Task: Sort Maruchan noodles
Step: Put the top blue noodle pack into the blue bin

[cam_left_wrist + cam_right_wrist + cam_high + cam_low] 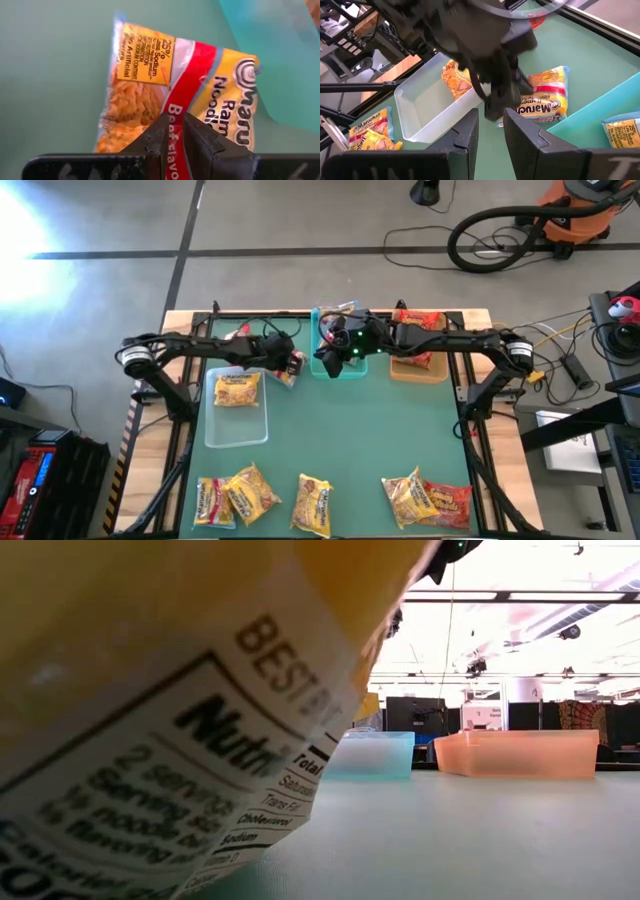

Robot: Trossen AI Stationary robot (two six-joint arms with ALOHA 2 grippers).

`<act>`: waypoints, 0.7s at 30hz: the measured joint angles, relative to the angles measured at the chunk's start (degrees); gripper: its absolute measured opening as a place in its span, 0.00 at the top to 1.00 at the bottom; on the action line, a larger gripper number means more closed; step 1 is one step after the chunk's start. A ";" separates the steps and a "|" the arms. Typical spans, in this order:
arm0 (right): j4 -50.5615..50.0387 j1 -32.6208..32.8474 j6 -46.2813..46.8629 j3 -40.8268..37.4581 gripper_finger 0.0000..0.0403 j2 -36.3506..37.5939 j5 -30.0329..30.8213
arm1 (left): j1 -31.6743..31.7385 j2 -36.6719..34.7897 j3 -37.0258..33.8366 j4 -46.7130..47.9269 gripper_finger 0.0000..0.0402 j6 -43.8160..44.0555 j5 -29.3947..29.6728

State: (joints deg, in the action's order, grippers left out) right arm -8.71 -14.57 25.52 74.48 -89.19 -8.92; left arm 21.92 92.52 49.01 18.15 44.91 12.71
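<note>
A packet is seen nearest, on the worktop's front edge. Farther back, a red-banded packet is pinched in the left tool beside the clear tray; it should be lifted cleanly. The right tool, narrow and empty, is held over the teal tray.

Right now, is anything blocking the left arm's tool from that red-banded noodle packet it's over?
Nothing visible. The left tool is shut on the red-banded packet, which sits between the clear tray and the teal tray.
</note>
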 joint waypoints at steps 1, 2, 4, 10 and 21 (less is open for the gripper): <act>0.00 0.04 0.00 0.00 0.80 -0.02 0.00 | -0.42 0.95 0.53 0.00 0.90 0.06 -0.08; 0.00 0.06 0.00 0.00 0.80 -0.02 0.00 | -0.67 1.80 1.15 -0.12 0.90 0.08 -0.12; -0.05 0.07 0.00 0.00 0.80 -0.04 -0.03 | -1.22 3.57 2.50 0.10 0.90 0.09 -0.13; -0.44 0.05 -0.08 0.00 0.80 -0.04 0.00 | -3.81 5.47 6.17 8.80 0.90 -1.84 -0.39; -5.12 0.07 -2.71 0.00 0.80 -0.07 -0.09 | -14.04 4.88 10.31 13.45 0.90 -0.22 -6.24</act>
State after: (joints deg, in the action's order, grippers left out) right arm -13.83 -14.50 22.81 74.48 -89.25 -9.02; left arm 7.88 97.41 59.32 31.60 44.69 6.46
